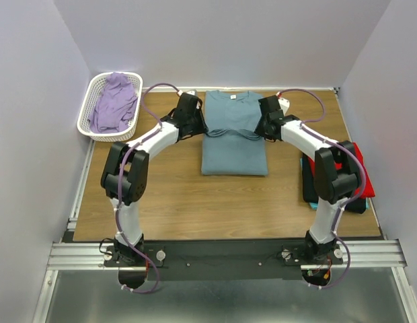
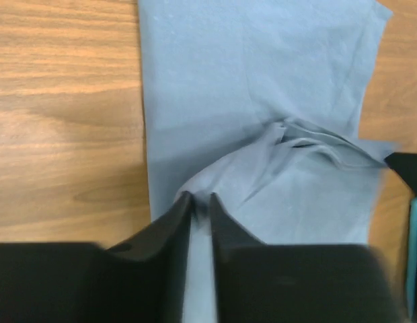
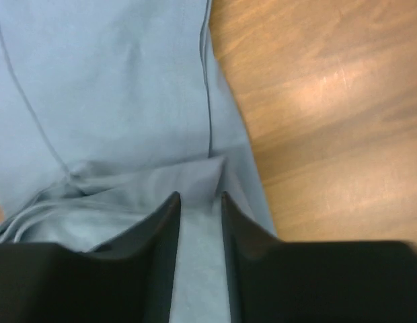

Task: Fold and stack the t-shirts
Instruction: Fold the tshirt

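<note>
The dusty blue-grey t-shirt [image 1: 234,151] lies flat in the middle of the table, sleeves folded in, neck label toward the far wall. My left gripper [image 1: 207,131] is shut on a raised fold at its left edge, and my right gripper [image 1: 260,133] is partly open around a fold at its right edge. The left wrist view shows the left gripper [image 2: 201,196] pinching puckered cloth [image 2: 262,81]. The right wrist view shows the right gripper [image 3: 200,196] with a fold of the shirt [image 3: 114,87] between its jaws. A red shirt [image 1: 364,182] lies at the right, partly under my right arm. Some turquoise cloth can be made out by the red shirt.
A white lattice basket [image 1: 87,101] stands at the back left with a lavender cloth [image 1: 114,104] in it. A black item [image 1: 309,185] lies beside the red shirt. Walls close in on the left, back and right. Bare wood [image 1: 195,202] lies in front of the shirt.
</note>
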